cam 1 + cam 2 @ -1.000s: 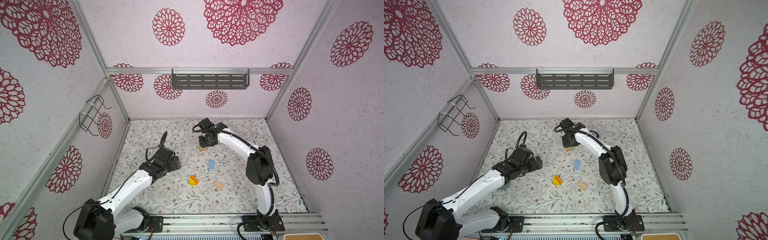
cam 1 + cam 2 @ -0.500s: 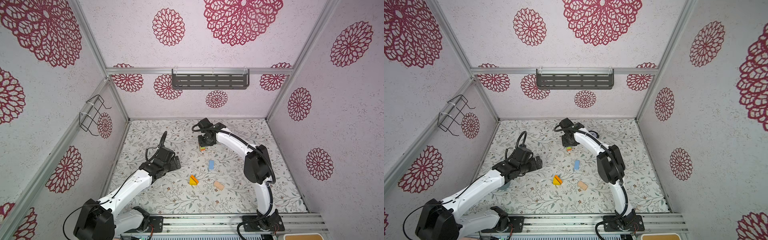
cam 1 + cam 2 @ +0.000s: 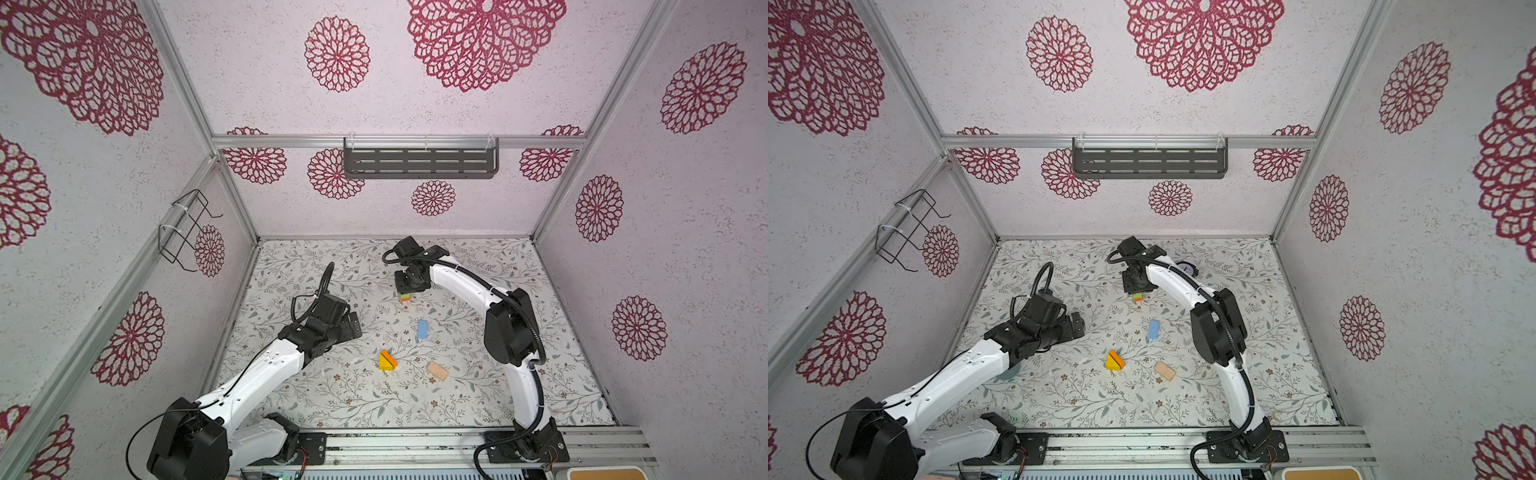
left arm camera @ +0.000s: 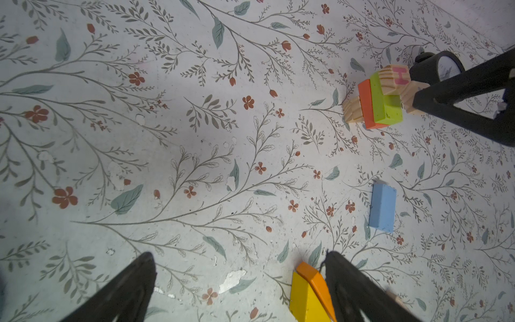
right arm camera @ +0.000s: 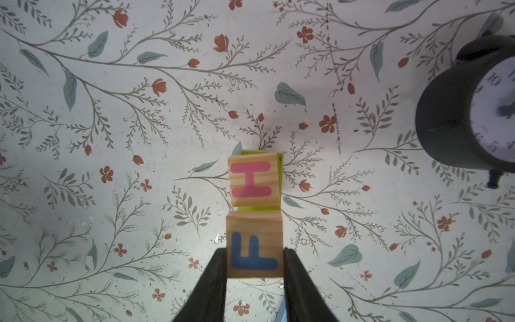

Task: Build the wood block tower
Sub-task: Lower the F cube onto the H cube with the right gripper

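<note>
Tower (image 3: 405, 297) stands in the far middle of the flowered table (image 3: 353, 399), low and only partly built. In the left wrist view its layers are clear. A natural-wood block (image 4: 351, 112) is at the bottom, an orange-red block (image 4: 365, 101) is on it, and then comes a green block (image 4: 387, 104). On the green one sits the H cube (image 4: 395, 76), natural wood with a pink letter.

The right gripper (image 5: 255, 252) is directly above the tower. It is closed on the F cube (image 5: 254, 248), natural wood with a blue letter, and its two fingers press the cube's opposite sides. The F cube is just beside the H cube and over the green block; if it already rests on that block I cannot tell. A round black clock (image 5: 459, 120) stands to the right of the tower and a little farther, near it but apart.

Nearer on the table a blue block (image 3: 422, 329) lies flat and alone. Nearer again and a little left, a yellow wedge (image 3: 388, 365) and an orange wedge (image 3: 384, 354) lie touching each other. A tan brick (image 3: 437, 370) lies to the right of them, apart.

The left gripper (image 4: 237, 260) hangs over the table left of the blue block, its jaws wide apart and holding nothing. In its wrist view the orange wedge shows just beside one finger (image 4: 348, 290).
</note>
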`<action>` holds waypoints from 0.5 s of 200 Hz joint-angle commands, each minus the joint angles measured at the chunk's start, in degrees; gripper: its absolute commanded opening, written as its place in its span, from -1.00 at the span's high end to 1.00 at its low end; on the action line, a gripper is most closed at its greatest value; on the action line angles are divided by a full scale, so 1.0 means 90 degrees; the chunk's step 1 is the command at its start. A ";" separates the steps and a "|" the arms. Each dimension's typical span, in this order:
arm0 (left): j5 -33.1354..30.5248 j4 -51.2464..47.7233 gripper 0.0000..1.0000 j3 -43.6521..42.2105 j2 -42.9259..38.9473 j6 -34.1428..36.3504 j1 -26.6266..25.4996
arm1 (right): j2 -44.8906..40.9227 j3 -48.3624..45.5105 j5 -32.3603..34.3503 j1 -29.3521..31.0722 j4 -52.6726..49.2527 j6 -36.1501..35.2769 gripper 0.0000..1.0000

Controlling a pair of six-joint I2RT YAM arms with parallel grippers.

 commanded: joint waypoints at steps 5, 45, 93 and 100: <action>0.0030 0.0142 -0.95 -0.0083 0.0047 0.0036 0.0076 | 0.0071 0.0252 -0.0098 -0.0038 -0.0056 0.0101 0.30; 0.0050 0.0155 -0.95 -0.0092 0.0068 0.0036 0.0085 | 0.0133 0.0303 -0.0070 -0.0038 -0.0071 0.0080 0.31; 0.0088 0.0165 -0.95 -0.0073 0.0086 0.0041 0.0102 | 0.0155 0.0319 0.0039 -0.0045 -0.0100 0.0062 0.30; 0.0084 0.0165 -0.95 -0.0073 0.0097 0.0045 0.0114 | 0.0155 0.0322 0.0039 -0.0045 -0.0099 0.0062 0.31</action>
